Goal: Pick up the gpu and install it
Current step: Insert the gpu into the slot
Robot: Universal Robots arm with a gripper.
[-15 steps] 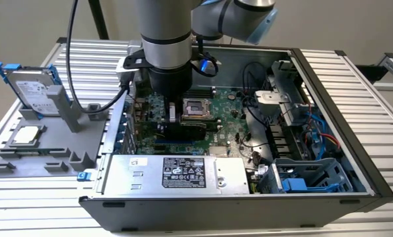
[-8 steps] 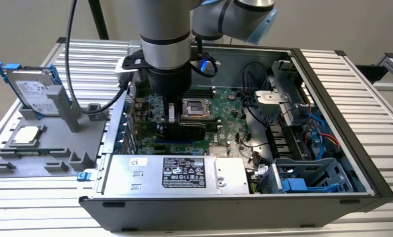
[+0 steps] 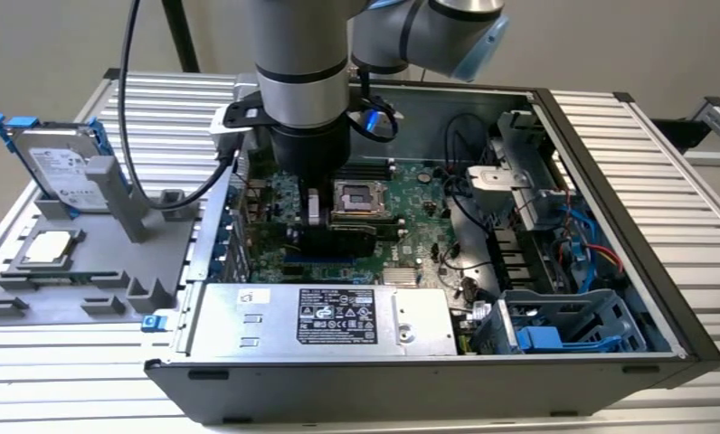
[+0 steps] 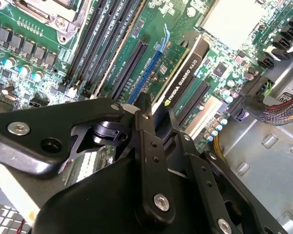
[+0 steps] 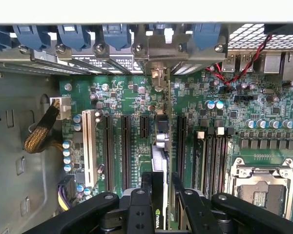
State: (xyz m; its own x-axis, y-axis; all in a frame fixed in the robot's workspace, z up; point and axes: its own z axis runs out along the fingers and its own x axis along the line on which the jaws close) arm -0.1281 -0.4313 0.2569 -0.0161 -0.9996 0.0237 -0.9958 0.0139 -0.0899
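The gpu (image 4: 181, 68) stands on edge above the motherboard's long slots (image 4: 132, 68), its black shroud edge up and its green board facing the blue slot. In the first wrist view the gpu (image 5: 159, 158) is seen edge-on, with its silver bracket (image 5: 158, 75) at the case's rear openings. My gripper (image 4: 159, 113) is shut on the card, with one black finger (image 4: 149, 141) on each face. In the exterior view the gripper (image 3: 324, 217) reaches down into the open case and the gpu (image 3: 345, 238) shows just below it. I cannot tell whether the card sits fully in its slot.
The open computer case (image 3: 601, 127) lies on a ribbed metal table. Around the card are the processor socket (image 3: 363, 199), memory slots (image 4: 95, 44), a silver heat sink (image 4: 229, 19), a power supply (image 3: 324, 316) and cables (image 3: 577, 244). A hard drive (image 3: 64, 167) stands on a grey fixture (image 3: 46, 298).
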